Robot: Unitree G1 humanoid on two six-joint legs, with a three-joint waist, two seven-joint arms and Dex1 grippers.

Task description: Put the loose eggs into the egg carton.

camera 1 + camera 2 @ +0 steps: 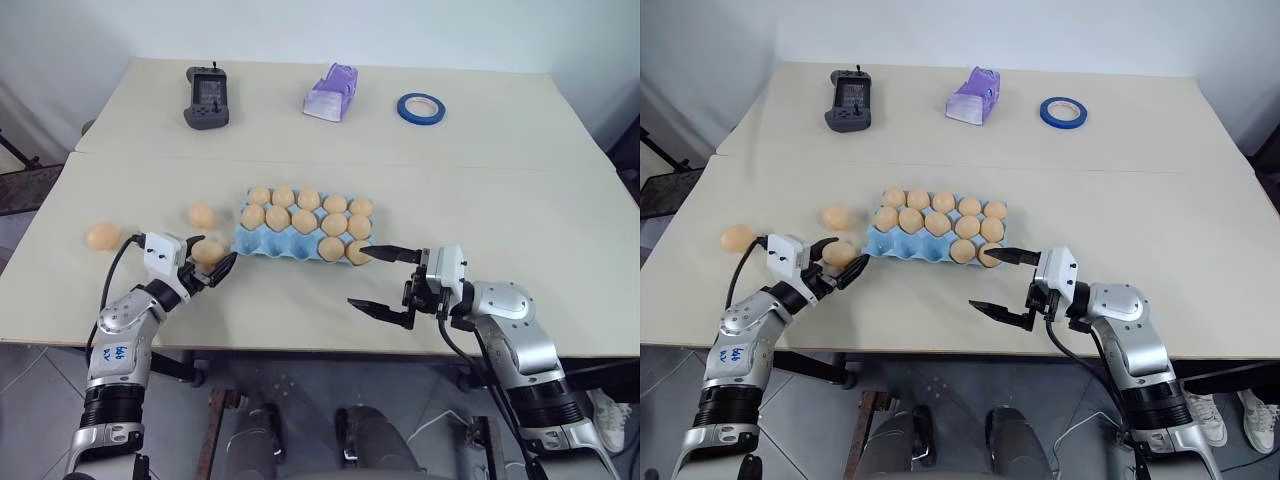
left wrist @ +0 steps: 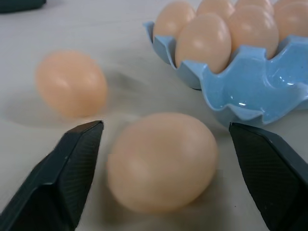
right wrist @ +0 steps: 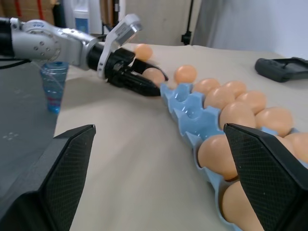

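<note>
The light blue egg carton [image 1: 262, 243] lies mid-table, most cups filled with tan eggs; its front-left cups [image 2: 250, 91] are bare. Three loose eggs lie to its left: one far left [image 1: 103, 236], one [image 1: 202, 214] near the carton's left end, and one [image 1: 208, 251] by the front-left corner. My left gripper [image 1: 210, 256] is open with its fingers [image 2: 72, 173] on either side of that last egg, a small gap showing at each side. My right gripper [image 1: 362, 278] stands wide open and empty at the carton's front-right corner, pointing left.
At the back of the table lie a black handheld controller [image 1: 207, 97], a lilac plastic object [image 1: 332, 92] and a blue tape roll [image 1: 420, 108]. A seam runs between the two tabletops behind the carton. The table's front edge is close under both arms.
</note>
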